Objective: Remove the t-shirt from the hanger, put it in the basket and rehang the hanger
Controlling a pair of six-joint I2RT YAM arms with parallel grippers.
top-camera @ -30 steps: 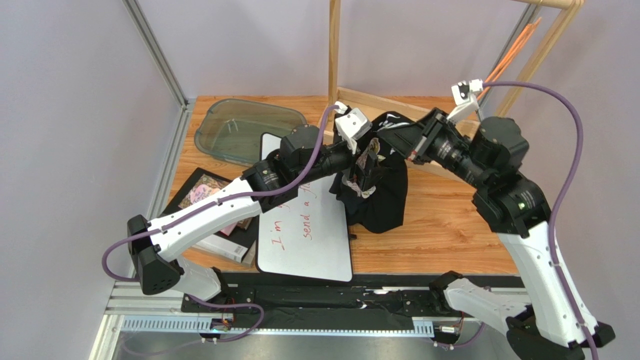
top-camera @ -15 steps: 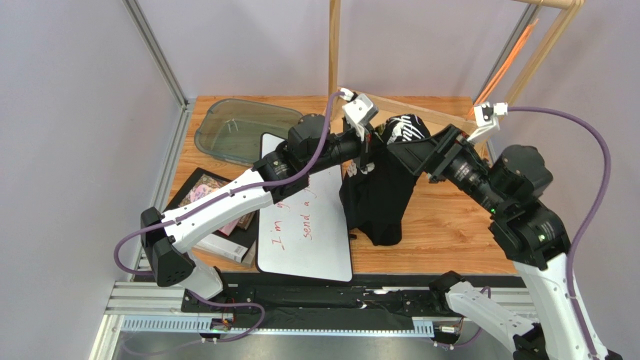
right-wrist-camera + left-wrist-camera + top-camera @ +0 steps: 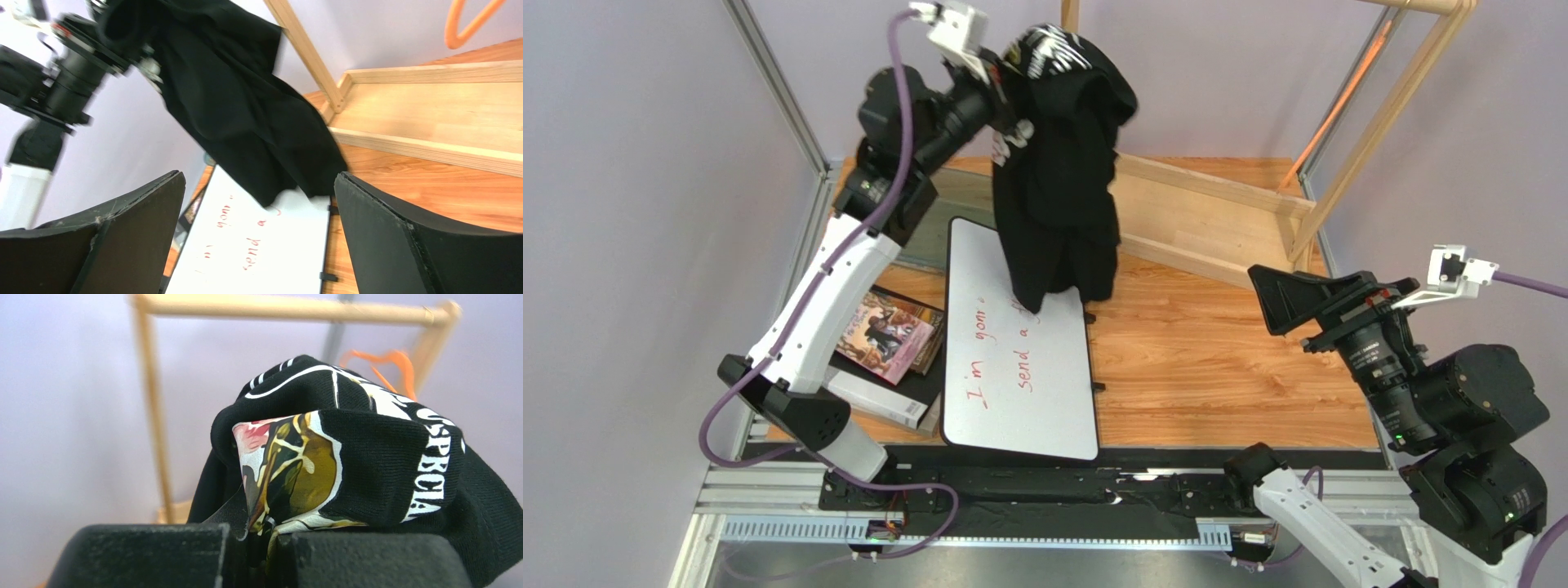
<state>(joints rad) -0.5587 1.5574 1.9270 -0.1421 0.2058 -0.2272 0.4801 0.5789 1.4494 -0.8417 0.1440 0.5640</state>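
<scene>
**High over the tabletop (image 3: pixel 1228 368): the t-shirt (image 3: pixel 1063 172) looks clear of the hanger (image 3: pixel 1345 101)**

Above the whiteboard (image 3: pixel 1026 392), my left end effector (image 3: pixel 1011 120) is clamped tight on a bunched fold of the t-shirt. The cloth hangs full length, and I cannot tell whether its hem touches the board. The hanger hangs bare on the wooden rack (image 3: pixel 1210 208), well apart from the cloth. I judge the removal done, with only laying the shirt down left. My right end effector (image 3: pixel 1314 300) is held high on the right, spread wide and holding nothing. Only the left wrist view shows the rose print pinched between the fingers. The right wrist view shows the hanger's orange loop empty.
</scene>
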